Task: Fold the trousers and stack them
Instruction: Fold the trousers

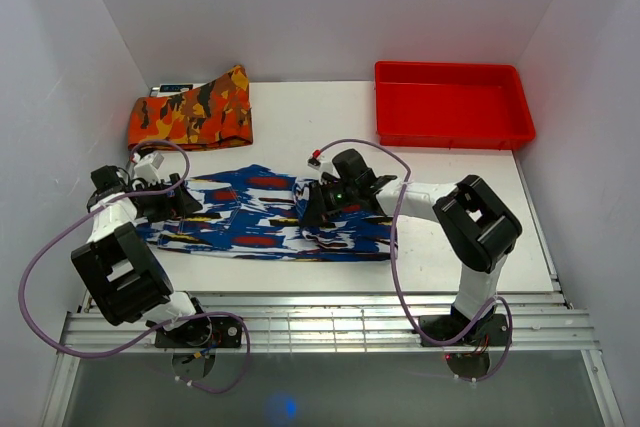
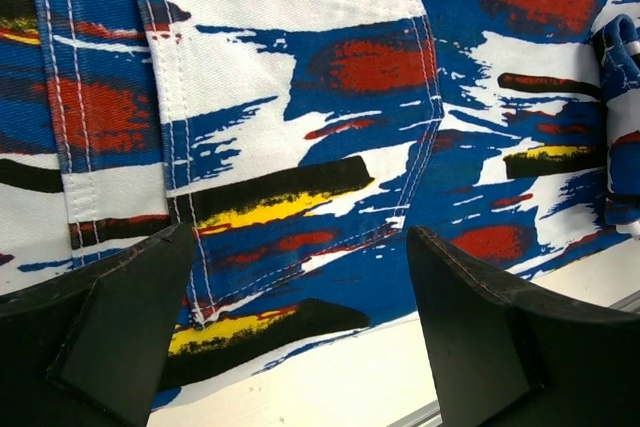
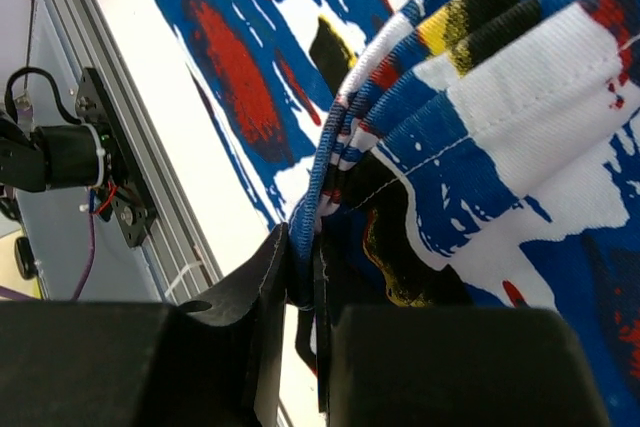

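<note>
The white table (image 1: 300, 117) is the biggest thing in front of me. The trousers (image 1: 250, 217) lie spread across its near side, blue and white with red spots. A red tray (image 1: 452, 135) sits at the far right corner. A folded orange and black cloth (image 1: 192, 115) sits at the far left. My right claw (image 3: 305, 247) is squeezed tight on a bunched-up fold near the middle of the trousers. My left claw (image 2: 300, 267) is wide apart, over the pocket at their left end
</note>
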You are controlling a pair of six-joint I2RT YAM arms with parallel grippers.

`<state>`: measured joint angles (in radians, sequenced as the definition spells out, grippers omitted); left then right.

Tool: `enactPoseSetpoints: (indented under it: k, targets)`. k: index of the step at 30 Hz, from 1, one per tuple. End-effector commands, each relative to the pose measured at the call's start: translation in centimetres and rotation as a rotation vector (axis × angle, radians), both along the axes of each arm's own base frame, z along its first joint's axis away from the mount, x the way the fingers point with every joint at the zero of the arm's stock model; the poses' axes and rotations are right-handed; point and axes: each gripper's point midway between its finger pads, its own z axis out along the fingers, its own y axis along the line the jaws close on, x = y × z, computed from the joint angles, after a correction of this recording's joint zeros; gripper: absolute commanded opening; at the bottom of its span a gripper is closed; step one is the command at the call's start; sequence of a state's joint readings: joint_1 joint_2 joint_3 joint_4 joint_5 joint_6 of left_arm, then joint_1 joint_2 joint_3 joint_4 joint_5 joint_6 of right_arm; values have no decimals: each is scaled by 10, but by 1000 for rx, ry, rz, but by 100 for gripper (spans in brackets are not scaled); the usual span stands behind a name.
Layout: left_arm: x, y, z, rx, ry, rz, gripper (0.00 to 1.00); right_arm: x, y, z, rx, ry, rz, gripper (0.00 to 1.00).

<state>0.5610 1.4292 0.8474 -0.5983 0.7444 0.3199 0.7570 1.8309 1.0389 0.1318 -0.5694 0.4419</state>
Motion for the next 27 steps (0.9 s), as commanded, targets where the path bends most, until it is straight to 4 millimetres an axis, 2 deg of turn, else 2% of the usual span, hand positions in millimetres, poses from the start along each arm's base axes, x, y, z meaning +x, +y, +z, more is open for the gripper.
enactPoseSetpoints:
  k: [1, 5, 6, 8, 10, 11, 12, 13, 15, 17, 18, 19, 20, 21, 22, 23, 24, 25, 26, 27]
  targets:
    - [3, -1, 12, 16, -55, -8, 98, 17, 29, 36, 105, -96, -18, 8]
    - [4, -1, 11, 20, -56, -10, 98, 15, 42, 37, 102, -109, -19, 8]
    - [4, -1, 12, 22, -60, -15, 98, 12, 46, 30, 90, -109, -6, 8]
    - [4, -3, 15, 19, -74, -24, 98, 8, 48, 20, 65, -86, 22, 23]
    - [4, -8, 22, 11, -107, -53, 98, 4, 52, 16, 54, -73, 56, 33]
    - [4, -15, 34, -6, -153, -79, 98, 4, 53, 17, 62, -78, 65, 39]
    - [4, -19, 42, -16, -181, -95, 98, 1, 54, 26, 89, -83, 93, 43]
    - [3, -23, 48, -24, -206, -111, 98, 0, 55, 33, 101, -114, 121, 51]
    - [2, -38, 68, -55, -281, -164, 98, -10, 53, 56, 142, -145, 187, 56]
    - [0, -58, 78, -76, -304, -225, 98, -10, 46, 71, 150, -209, 227, 64]
    - [0, -65, 82, -67, -309, -245, 98, -12, 37, 87, 170, -228, 249, 66]
    - [-1, -75, 81, -77, -296, -267, 98, -11, 31, 95, 174, -249, 258, 66]
    - [-3, -97, 82, -109, -272, -308, 98, 0, 18, 100, 171, -285, 259, 69]
    - [-4, -106, 77, -124, -244, -310, 98, 2, 4, 108, 159, -287, 250, 70]
    - [-7, -124, 75, -153, -222, -348, 98, 10, -7, 112, 148, -296, 230, 71]
    - [-4, -132, 76, -167, -228, -361, 97, 19, -21, 112, 131, -292, 201, 71]
    - [-3, -141, 77, -195, -203, -353, 95, 43, -47, 112, 113, -302, 141, 71]
    - [-2, -151, 68, -195, -169, -355, 92, 47, -66, 111, 84, -278, 107, 70]
    - [4, -156, 68, -197, -188, -361, 90, 54, -83, 105, 57, -265, 77, 70]
    - [6, -161, 66, -198, -181, -360, 88, 71, -111, 103, 29, -265, 8, 70]
